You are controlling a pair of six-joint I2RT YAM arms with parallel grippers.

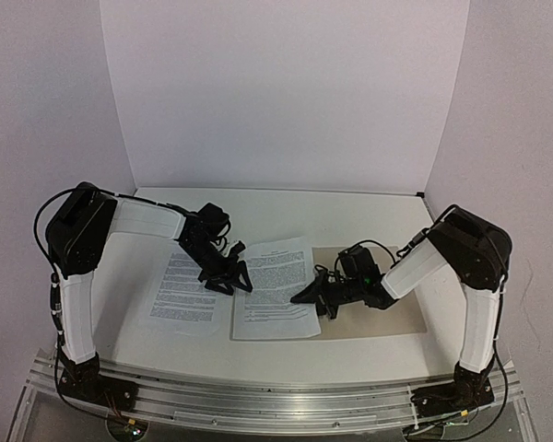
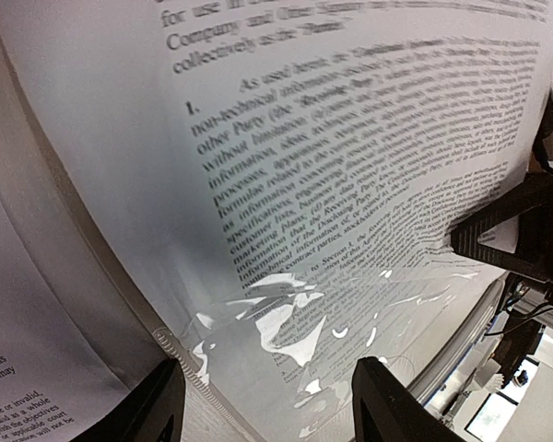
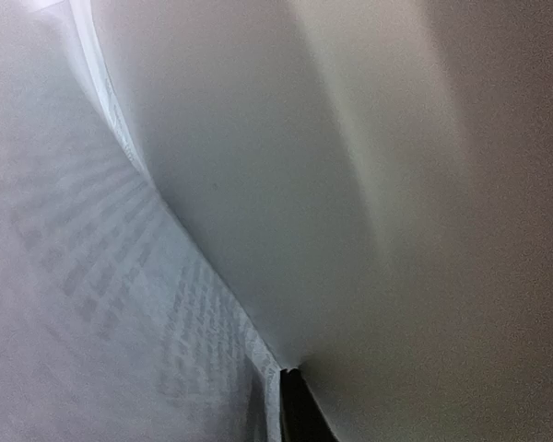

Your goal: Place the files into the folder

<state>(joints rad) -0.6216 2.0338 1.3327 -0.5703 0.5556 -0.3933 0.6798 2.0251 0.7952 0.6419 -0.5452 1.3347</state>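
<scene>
The white worktop (image 1: 286, 207) carries the tan folder (image 1: 401, 318) on the right, under the right arm. Two printed sheets lie left of it, their long sides running away from the arms. The right sheet (image 1: 272, 313) overlaps the folder's left part and the left sheet (image 1: 180, 299) lies beside it. The right jaws are at the right sheet's right edge, nearest the folder; I cannot tell if they pinch it. The left jaws stand spread over its left edge.
</scene>
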